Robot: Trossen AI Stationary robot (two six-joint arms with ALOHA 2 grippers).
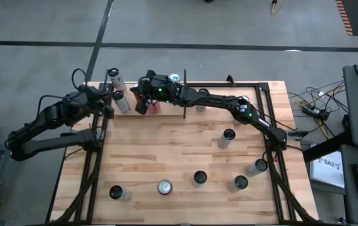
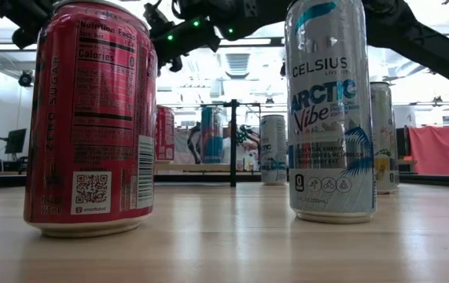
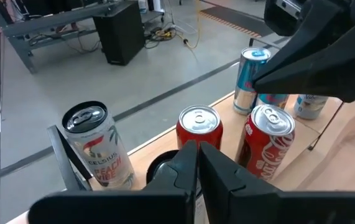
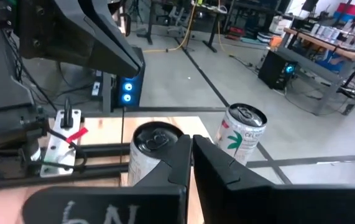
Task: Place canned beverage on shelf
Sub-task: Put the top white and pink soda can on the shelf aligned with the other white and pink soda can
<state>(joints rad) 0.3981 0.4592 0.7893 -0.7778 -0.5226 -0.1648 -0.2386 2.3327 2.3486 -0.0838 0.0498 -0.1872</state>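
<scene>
Both arms reach to the far left corner of the surface (image 1: 185,160), where the shelf (image 1: 166,108) sits, its pale panel mostly hidden from above by the arms themselves.

The right tool (image 1: 146,100) hangs over the shelf's left end. In its wrist view the two dark fingers (image 4: 183,163) meet with no gap and nothing between them, so it is closed and empty. Just past its fingertips stands a pale can with a dark top (image 4: 152,152), its lower part cut off by the fingers. A white can with a green leaf print (image 4: 242,134) stands a little beyond and to one side.

The left tool (image 1: 106,103) sits at the surface's left edge, close to the right tool. Its fingers (image 3: 193,168) are likewise pressed together and hold nothing. Directly ahead of them is a red can (image 3: 198,127), its base hidden by the fingers. Beside it stands a second red can with white script (image 3: 265,142), and farther on a blue-and-silver can (image 3: 252,79), partly covered by the right arm's dark bulk. A white can marked Celsius Peach (image 3: 96,146) stands off to the other side by a black upright.

In the low view a large red can (image 2: 90,118) and a Celsius Arctic Vibe can (image 2: 330,110) block much of the shelf. Farther cans, small with distance, show almost whole between them.
</scene>
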